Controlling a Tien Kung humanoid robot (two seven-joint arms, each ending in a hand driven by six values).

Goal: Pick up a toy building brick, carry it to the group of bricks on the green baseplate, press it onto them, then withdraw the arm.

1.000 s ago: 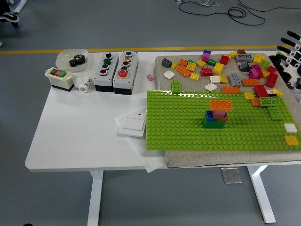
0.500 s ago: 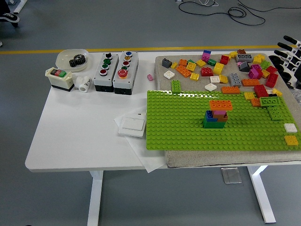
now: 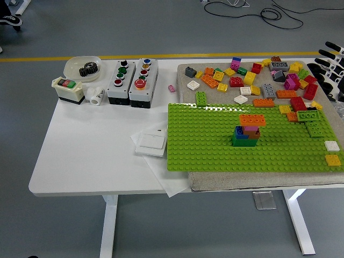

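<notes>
A small stack of bricks (image 3: 248,130) stands near the middle of the green baseplate (image 3: 204,140): green and blue at the bottom, pink and brown above, an orange brick on top. Loose bricks of many colours (image 3: 258,80) lie scattered on the grey mat behind the plate. My right hand (image 3: 332,60) shows only at the right edge, over the far right bricks. Its white fingers with black tips are spread and hold nothing. The left arm is out of view.
Two grey button boxes (image 3: 131,80), a switch box (image 3: 69,88), a white bowl with a gear (image 3: 83,67) and a white cylinder (image 3: 97,95) stand at the back left. A white wall switch (image 3: 150,143) lies on paper left of the baseplate. More bricks (image 3: 331,152) sit on the plate's right side.
My right hand's fingers have come slightly further into the picture from the right edge and a little lower. Nothing on the table has moved.
</notes>
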